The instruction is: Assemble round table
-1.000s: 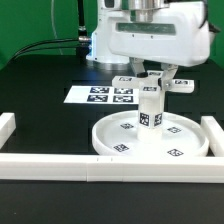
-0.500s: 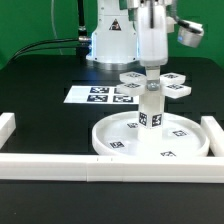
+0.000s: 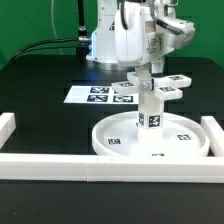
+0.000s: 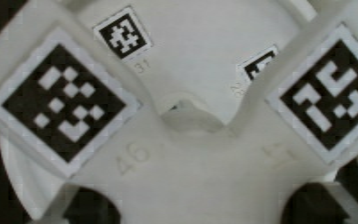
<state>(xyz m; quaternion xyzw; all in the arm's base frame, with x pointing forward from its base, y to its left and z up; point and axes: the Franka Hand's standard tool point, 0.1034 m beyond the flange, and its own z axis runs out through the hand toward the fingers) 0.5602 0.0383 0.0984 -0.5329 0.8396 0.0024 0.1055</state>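
The large round rimmed disc [image 3: 108, 146] lies on the black table. The short cylindrical post [image 3: 149, 110] stands upright in its centre. The smaller cross-shaped piece [image 3: 166, 90] sits level on top of the post. My gripper [image 3: 146, 76] comes straight down onto it and is shut on its middle. In the wrist view the cross-shaped piece [image 4: 176, 90] with its tags fills the picture. My gripper [image 4: 211, 205] has one dark fingertip [image 4: 83, 205] on each side of the piece's white body. The joint between piece and post is hidden.
The marker board [image 3: 92, 96] lies behind the disc toward the exterior view's left. Long white border bars run along the front [image 3: 90, 166], the left [image 3: 7, 128] and the right [image 3: 214, 132]. The arm's white base [image 3: 104, 45] stands at the back.
My hand has turned about its vertical axis over the post, and the cross-shaped piece's arms have swung round with it. The disc and post have turned with it, on the same spot.
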